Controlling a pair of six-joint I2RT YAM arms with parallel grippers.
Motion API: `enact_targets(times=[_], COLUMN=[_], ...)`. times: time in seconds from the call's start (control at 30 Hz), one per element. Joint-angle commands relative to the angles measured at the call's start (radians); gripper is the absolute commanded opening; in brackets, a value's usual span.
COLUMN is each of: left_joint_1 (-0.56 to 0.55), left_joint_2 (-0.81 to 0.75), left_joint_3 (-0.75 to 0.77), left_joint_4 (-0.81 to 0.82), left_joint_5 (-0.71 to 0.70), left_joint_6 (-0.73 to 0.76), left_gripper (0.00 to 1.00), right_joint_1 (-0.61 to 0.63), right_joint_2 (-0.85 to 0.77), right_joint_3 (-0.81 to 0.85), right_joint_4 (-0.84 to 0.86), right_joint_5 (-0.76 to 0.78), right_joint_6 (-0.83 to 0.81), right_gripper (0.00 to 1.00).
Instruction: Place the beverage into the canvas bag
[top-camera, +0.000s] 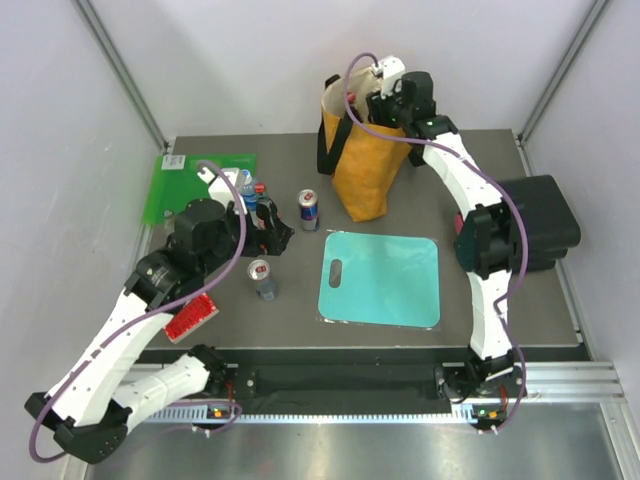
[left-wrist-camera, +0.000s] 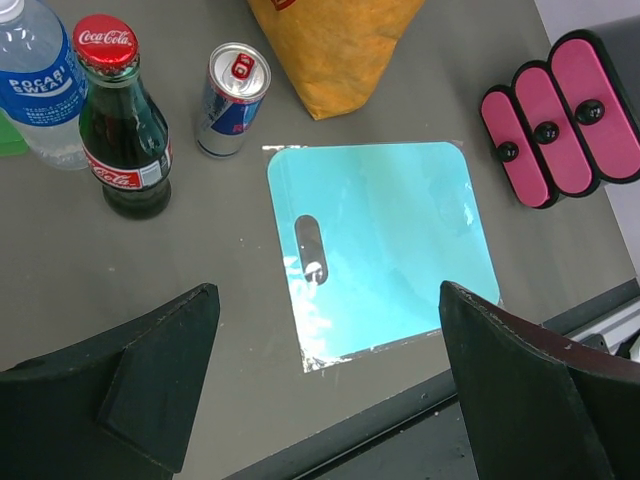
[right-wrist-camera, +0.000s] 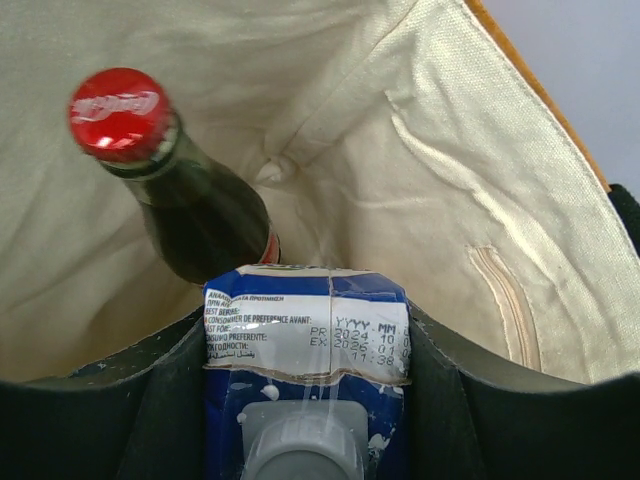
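Only the right wrist view shows right gripper (right-wrist-camera: 320, 400) pinching one blue-and-white drink carton (right-wrist-camera: 308, 345) beside one red-capped dark glass bottle (right-wrist-camera: 175, 180) inside the mustard-yellow canvas bag (right-wrist-camera: 470, 150); left gripper (left-wrist-camera: 325, 385) spread, two cans (top-camera: 309, 210) on the table.

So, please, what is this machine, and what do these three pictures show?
Two white robot arms stand at a grey table. One picture looks down from above; the others come from cameras on each wrist. The right pincer grips a blue-and-white drink carton inside the mustard-yellow canvas bag, beside a red-capped dark glass cola bottle. The left pincer is open, empty, above the table. On the table lie a turquoise cutting board, two cans, another cola bottle and a clear water bottle.
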Motion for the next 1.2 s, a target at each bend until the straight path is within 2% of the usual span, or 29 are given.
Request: enact_targets(times=[0.0,0.27,0.5,0.7,0.93,1.07,1.17], left_joint_1=[-0.002,-0.002,-0.002,-0.002,-0.002,-0.002,-0.002], left_joint_2=[0.02,0.034,0.025,0.023,0.005,-0.006,-0.01], left_joint_3=[-0.001,0.002,0.007,0.005,-0.022,-0.003,0.014], left_joint_4=[0.049,0.052,0.055,0.049,0.049,0.043,0.028], left_joint_5=[-0.003,-0.004,0.0,-0.003,0.022,0.026,0.003], left_joint_6=[0.006,0.006,0.003,-0.002,-0.023,-0.022,-0.017], left_gripper=[0.95,0.95,0.95,0.95,0.96,0.96,0.96], right_joint_1=[0.015,0.018,0.018,0.019,0.021,0.021,0.021], right_joint_2=[-0.058,-0.033,-0.038,-0.056,-0.186,-0.237,-0.279], right_joint_3=[0.061,0.062,0.061,0.068,-0.063,-0.064,-0.053], right_joint_4=[0.366,0.361,0.373,0.369,0.424,0.395,0.338], right_joint_5=[-0.037,-0.039,-0.031,-0.036,-0.011,-0.007,0.079], right_joint_6=[-0.036,-0.036,-0.038,-0.019,-0.021,0.007,0.045], right_gripper=[0.22,0.38,0.59,0.69,0.7,0.69,0.67])
